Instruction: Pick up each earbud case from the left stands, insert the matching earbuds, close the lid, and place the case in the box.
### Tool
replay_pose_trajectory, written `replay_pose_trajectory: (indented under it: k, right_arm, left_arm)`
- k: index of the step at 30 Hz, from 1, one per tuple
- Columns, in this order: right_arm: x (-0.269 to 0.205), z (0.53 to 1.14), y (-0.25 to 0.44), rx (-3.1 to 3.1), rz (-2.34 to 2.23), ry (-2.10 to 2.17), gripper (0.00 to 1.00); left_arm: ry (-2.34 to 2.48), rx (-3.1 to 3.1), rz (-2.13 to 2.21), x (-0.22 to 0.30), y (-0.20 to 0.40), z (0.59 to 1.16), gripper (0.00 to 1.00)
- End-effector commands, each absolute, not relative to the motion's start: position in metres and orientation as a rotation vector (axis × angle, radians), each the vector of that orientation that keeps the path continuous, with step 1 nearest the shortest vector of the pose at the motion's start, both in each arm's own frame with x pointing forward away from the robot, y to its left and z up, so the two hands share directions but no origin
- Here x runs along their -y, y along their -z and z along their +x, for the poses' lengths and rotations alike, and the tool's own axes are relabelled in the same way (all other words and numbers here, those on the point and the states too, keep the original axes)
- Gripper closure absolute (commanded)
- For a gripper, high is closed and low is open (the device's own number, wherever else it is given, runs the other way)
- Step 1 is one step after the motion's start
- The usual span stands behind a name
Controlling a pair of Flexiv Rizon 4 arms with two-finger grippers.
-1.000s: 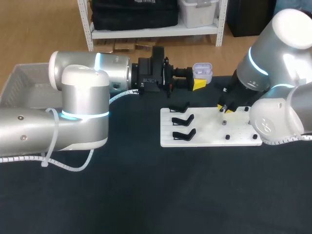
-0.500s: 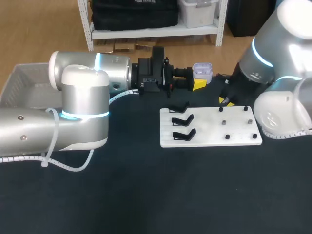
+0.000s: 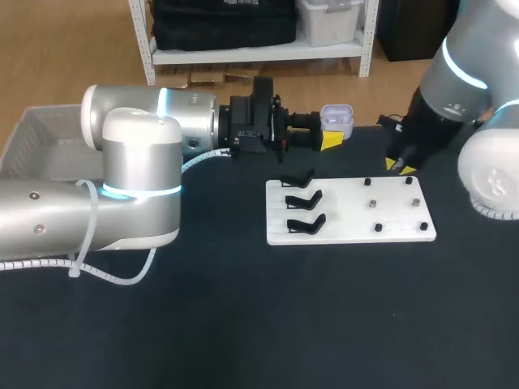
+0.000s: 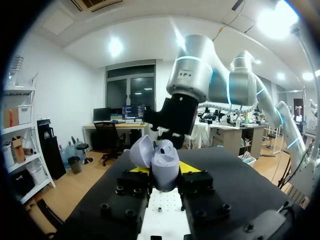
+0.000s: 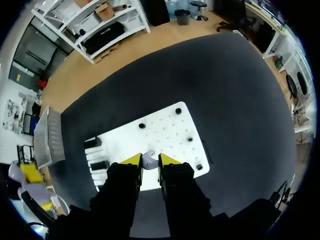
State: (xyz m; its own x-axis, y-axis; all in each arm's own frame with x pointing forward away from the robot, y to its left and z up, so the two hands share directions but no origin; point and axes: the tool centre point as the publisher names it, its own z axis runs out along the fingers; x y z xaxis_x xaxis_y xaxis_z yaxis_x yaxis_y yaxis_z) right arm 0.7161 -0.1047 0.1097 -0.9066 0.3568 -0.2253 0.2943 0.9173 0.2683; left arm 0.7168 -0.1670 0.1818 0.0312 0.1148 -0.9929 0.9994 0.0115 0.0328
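While the left fingers [image 3: 331, 138] were clamped on the earbud case [image 3: 337, 120], holding it with its lid open near the far edge of the desk [image 3: 243, 324], at about twelve o'clock from the white board [image 3: 349, 212], the right fingers [image 3: 399, 166] hung over the board's two o'clock corner. They were closed on a small pale earbud [image 5: 148, 160], pinched between their yellow tips. In the left wrist view the case sat squarely between its fingers, gripped on the two sides of its body below the hinge, with the cavity facing out toward the other arm. The black stands [image 3: 302, 200] lined the board's nine o'clock side and small pegs [image 3: 378, 228] dotted its three o'clock half. The box [image 3: 32, 121] lay at the desk's ten o'clock corner. The case looked like light, hard, glossy plastic, rounded enough to slip, so holding it by the body and leaving the thin lid free seemed sound. The earbud was probably lighter and slicker and could twist in a pinch. Seating it would likely call for a gentle, well-aligned push.
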Motion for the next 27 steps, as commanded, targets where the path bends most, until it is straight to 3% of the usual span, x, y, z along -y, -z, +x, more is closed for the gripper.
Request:
replay_pose_trajectory:
  k: [1,27]
  right_arm:
    - [0.108,0.699,-0.15,-2.896,0.388,-0.326,1.0]
    - [0.029,0.686,-0.269,-2.994,-0.48,-0.121,1.0]
  left_arm:
    - [1.115,-1.268,1.291,0.167,-0.18,0.715,1.0]
    - [1.115,-1.268,1.291,0.167,-0.18,0.715,1.0]
